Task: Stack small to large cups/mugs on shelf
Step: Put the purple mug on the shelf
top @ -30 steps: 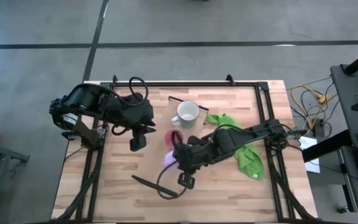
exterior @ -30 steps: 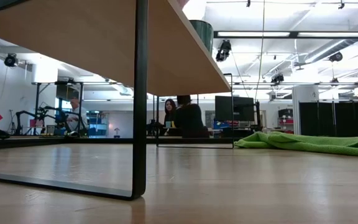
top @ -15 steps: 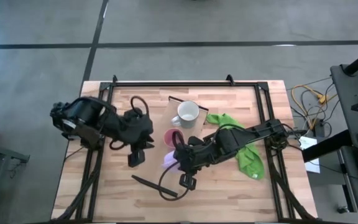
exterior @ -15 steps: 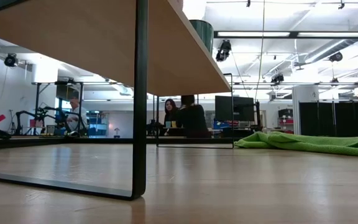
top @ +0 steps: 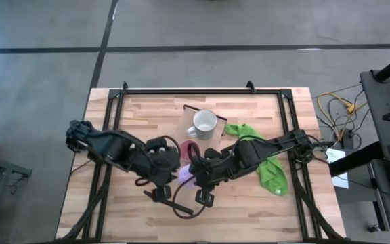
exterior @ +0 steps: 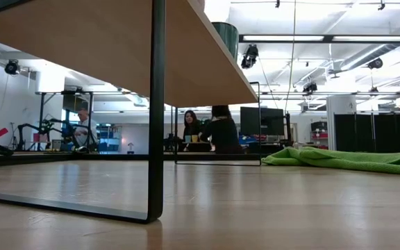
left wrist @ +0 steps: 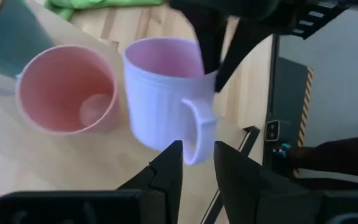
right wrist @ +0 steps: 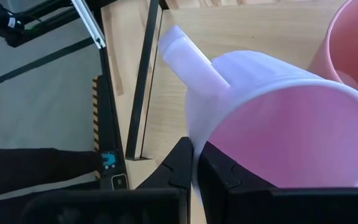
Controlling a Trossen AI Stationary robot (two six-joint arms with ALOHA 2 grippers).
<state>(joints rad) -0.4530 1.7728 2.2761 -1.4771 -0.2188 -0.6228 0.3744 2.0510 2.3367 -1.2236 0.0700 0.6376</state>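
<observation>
— Since a second ago, what has moved?
— Left claw (left wrist: pixel 194 163) has swung from frame left toward centre; open, fingers still short of the lilac mug (left wrist: pixel 160 93)'s handle, which juts at it.
— And the right claw (right wrist: pixel 194 163)?
— Clamped on that mug's rim, beside the salmon cup (left wrist: pixel 67 87), mid-frame over the shelf.

From where I stand, nothing here can be read. The lilac mug (left wrist: pixel 166 99), the pink cup (left wrist: pixel 67 87) and the white mug (top: pixel 204 123) are all plain, with no print, brand or number. The shelf (exterior: pixel 117 48) carries no label, and the far screens (exterior: pixel 259 119) across the room are too small to make out.
</observation>
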